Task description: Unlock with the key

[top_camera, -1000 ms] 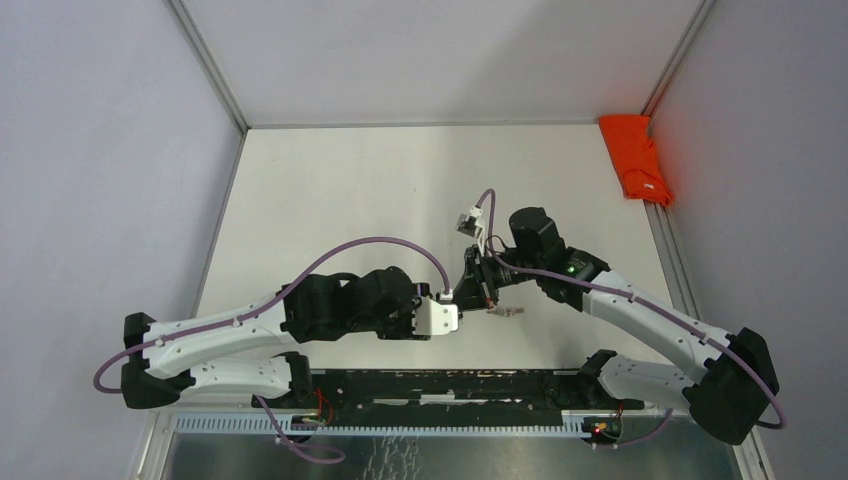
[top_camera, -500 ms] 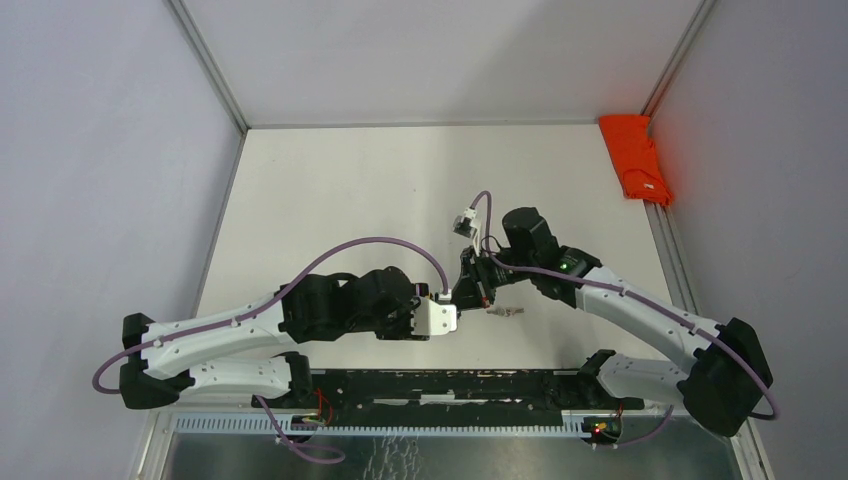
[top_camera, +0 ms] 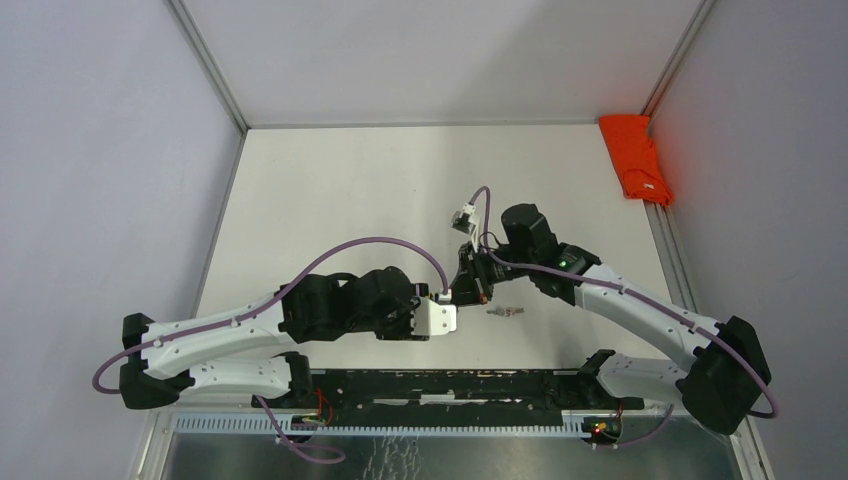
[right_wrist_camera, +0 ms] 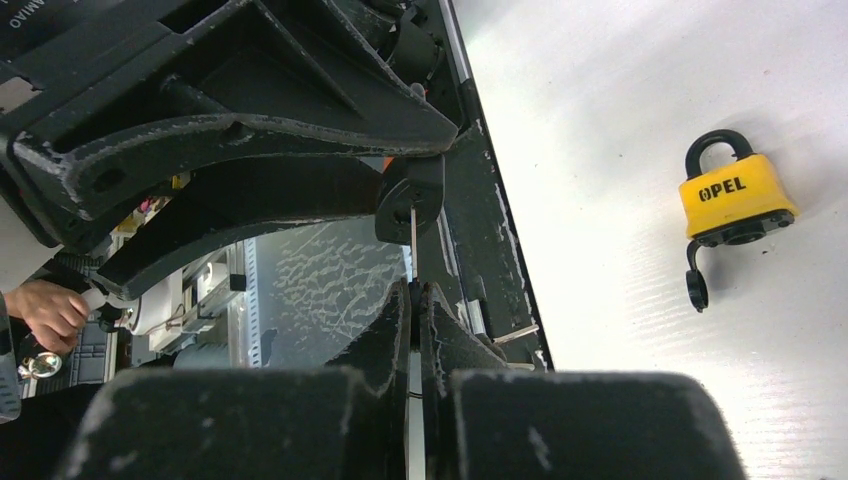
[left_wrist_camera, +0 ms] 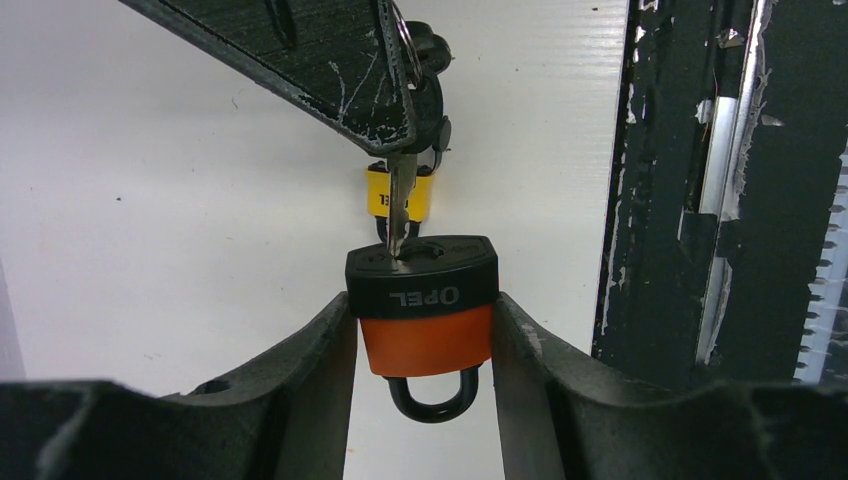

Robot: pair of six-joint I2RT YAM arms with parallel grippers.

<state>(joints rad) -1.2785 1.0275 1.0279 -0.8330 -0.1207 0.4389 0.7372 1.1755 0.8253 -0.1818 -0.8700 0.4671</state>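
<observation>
An orange padlock (left_wrist_camera: 428, 335) with a black top marked OPEL is clamped between the fingers of my left gripper (left_wrist_camera: 423, 300), shackle pointing back toward the wrist. My right gripper (right_wrist_camera: 413, 285) is shut on a silver key (left_wrist_camera: 402, 205) and holds it edge-on in its own view, key (right_wrist_camera: 413, 240). The key's tip meets the keyhole on the lock's black top; how deep it sits I cannot tell. In the top view the left gripper (top_camera: 452, 302) and right gripper (top_camera: 470, 284) meet nose to nose at mid-table.
A yellow padlock (right_wrist_camera: 738, 195) lies on the white table just beyond the key, also seen as yellow padlock (left_wrist_camera: 377, 195). A small metal item (top_camera: 505, 313) lies near the grippers. A red cloth (top_camera: 635, 155) sits at the back right. The black rail (left_wrist_camera: 660, 200) runs along the near edge.
The right arm has barely moved, keeping the key at the orange padlock. The left arm has stayed still.
</observation>
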